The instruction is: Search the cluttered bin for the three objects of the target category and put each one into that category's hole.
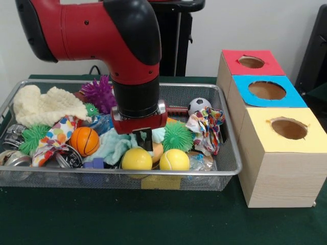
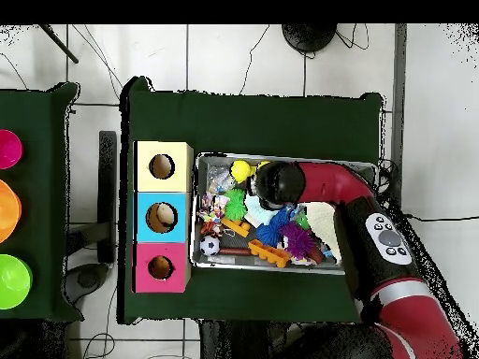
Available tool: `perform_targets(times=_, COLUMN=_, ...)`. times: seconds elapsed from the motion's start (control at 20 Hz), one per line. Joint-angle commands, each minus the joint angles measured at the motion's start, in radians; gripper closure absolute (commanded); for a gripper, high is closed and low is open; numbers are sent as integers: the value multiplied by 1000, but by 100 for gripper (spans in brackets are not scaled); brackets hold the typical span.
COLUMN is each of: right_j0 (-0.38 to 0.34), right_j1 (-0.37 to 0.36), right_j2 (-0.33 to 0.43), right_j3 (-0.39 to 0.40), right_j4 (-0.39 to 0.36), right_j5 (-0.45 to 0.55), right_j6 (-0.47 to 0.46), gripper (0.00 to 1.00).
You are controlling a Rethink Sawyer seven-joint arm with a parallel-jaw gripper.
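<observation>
The bin (image 1: 76, 172) is a shallow silver wire-mesh tray full of toys and cloths; it also shows in the overhead view (image 2: 195, 213). My gripper (image 1: 146, 142) hangs from the red and black arm (image 2: 323, 182) and reaches down into the clutter at the bin's front middle. It is just above and between two yellow balls (image 1: 136, 159) (image 1: 174, 160), next to a light blue cloth (image 1: 115, 144). The clutter hides its tips. Three boxes stand beside the bin, with a hole in a red top (image 1: 251, 62), a blue top (image 1: 266, 91) and a yellow top (image 1: 288, 128).
In the bin lie an orange basketball (image 1: 84, 141), a small soccer ball (image 1: 199, 105), green spiky balls (image 1: 178, 136), a purple spiky ball (image 1: 99, 93), a cream knit cloth (image 1: 43, 104), patterned cloths (image 1: 207, 125) and shiny metal pieces (image 1: 15, 159). The table has a green cover (image 1: 127, 219).
</observation>
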Motion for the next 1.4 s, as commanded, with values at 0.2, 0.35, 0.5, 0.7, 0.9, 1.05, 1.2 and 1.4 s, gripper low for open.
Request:
perform_targets(times=0.2, right_j0=-80, right_j1=-64, right_j2=84, right_j3=-33, right_j4=-96, right_j5=57, right_j6=-302, gripper=100)
perform_targets(times=0.35, right_j0=-72, right_j1=-82, right_j2=79, right_j3=46, right_j4=-104, right_j5=11, right_j6=-225, gripper=100)
perform_targets(times=0.5, right_j0=-44, right_j1=-124, right_j2=57, right_j3=173, right_j4=-115, right_j5=-70, right_j6=-101, gripper=100)
perform_targets(times=0.7, right_j0=3, right_j1=-185, right_j2=26, right_j3=287, right_j4=-116, right_j5=-133, right_j6=26, gripper=100)
perform_targets(times=0.9, right_j0=53, right_j1=-218, right_j2=-7, right_j3=369, right_j4=-101, right_j5=-186, right_j6=122, gripper=100)
perform_targets(times=1.05, right_j0=100, right_j1=-228, right_j2=-36, right_j3=419, right_j4=-74, right_j5=-232, right_j6=188, gripper=100)
perform_targets(times=1.2, right_j0=153, right_j1=-241, right_j2=-68, right_j3=449, right_j4=-42, right_j5=-262, right_j6=235, gripper=100)
perform_targets(times=1.4, right_j0=201, right_j1=-266, right_j2=-95, right_j3=471, right_j4=-1, right_j5=-269, right_j6=253, gripper=100)
